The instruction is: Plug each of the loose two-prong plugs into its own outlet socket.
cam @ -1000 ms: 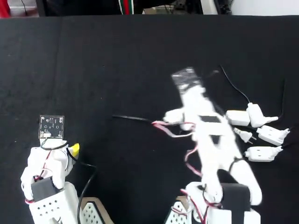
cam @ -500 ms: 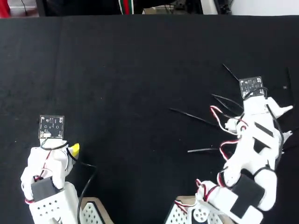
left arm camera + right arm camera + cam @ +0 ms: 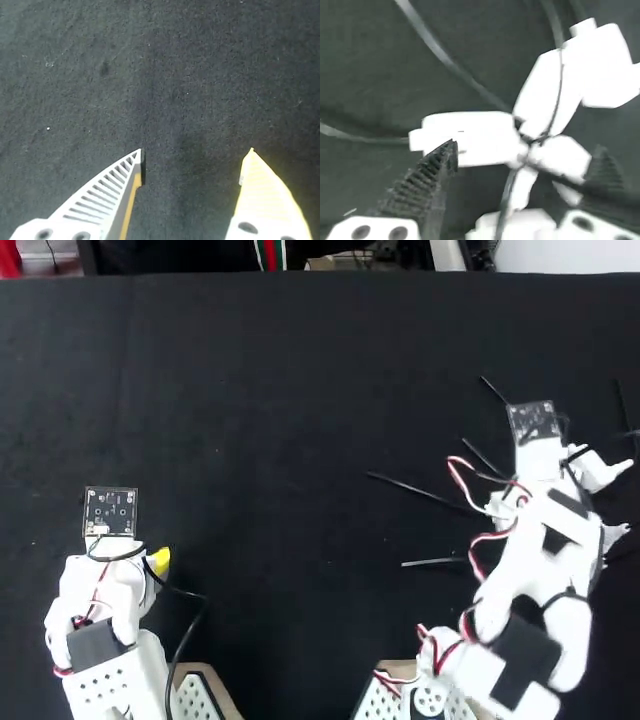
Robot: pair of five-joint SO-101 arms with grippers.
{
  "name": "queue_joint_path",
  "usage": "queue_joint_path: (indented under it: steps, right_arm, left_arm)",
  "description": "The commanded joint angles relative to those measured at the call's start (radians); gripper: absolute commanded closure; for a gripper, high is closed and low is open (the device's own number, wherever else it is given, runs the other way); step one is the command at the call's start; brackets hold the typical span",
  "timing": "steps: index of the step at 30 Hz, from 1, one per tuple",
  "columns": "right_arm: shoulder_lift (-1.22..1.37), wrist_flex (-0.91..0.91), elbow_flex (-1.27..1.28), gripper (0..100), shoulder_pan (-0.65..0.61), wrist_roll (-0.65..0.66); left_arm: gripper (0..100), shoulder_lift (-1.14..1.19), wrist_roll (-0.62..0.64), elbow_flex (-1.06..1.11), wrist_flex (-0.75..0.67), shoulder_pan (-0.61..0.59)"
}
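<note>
White plugs lie tangled w/ black cords at the bench's right side, betw. right gripper fingers, spread. Single out one plug body, square up, keep off cords. Left gripper spread over bare bench.

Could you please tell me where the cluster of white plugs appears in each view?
High view: white plugs peek out at the right edge, under the right arm.
Right wrist view: centre, just past the right gripper and its tips.
Left wrist view: black table past the left gripper.
Shared landmark: the black table.
</note>
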Motion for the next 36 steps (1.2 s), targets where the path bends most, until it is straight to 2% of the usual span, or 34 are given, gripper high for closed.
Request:
queue_joint_path:
  steps: [1,6,8,10,13,14,18,23,28,30,36]
  right_arm:
    - [-0.168,0.245,-0.108,55.1,-0.072,-0.068]
    - [-0.403,0.624,-0.275,55.5,-0.157,-0.141]
    - [-0.493,0.773,-0.354,58.8,-0.180,-0.137]
    - [-0.590,0.887,-0.417,68.9,-0.206,-0.135]
    - [-0.746,0.921,-0.418,93.3,-0.255,-0.144]
    - [-0.794,0.905,-0.397,99.4,-0.275,-0.138]
    - [-0.984,0.766,-0.170,90.0,-0.344,-0.138]
    - [-1.244,0.437,0.278,90.0,-0.397,-0.144]
    - [-1.552,0.176,0.734,90.0,-0.443,-0.144]
    - [-1.638,0.120,0.845,90.0,-0.445,-0.143]
    - [-1.555,0.166,0.849,90.0,-0.446,-0.146]
  left_arm:
    - [69,-0.003,-0.011,-0.004,0.002,-0.007]
    - [69,-0.003,-0.011,-0.004,0.002,-0.007]
    - [69,-0.003,-0.011,-0.004,0.002,-0.007]
    - [69,-0.003,-0.009,-0.001,-0.006,-0.007]
    - [69,-0.003,-0.008,0.019,-0.037,-0.007]
    - [69,-0.003,-0.006,0.025,-0.046,-0.007]
    - [71,-0.003,0.000,0.028,-0.063,-0.005]
    - [85,-0.005,0.057,0.028,-0.098,0.039]
    - [97,-0.003,0.054,0.082,-0.132,0.176]
    - [97,-0.003,0.054,0.084,-0.138,0.211]
    - [96,-0.003,0.058,0.084,-0.138,0.219]
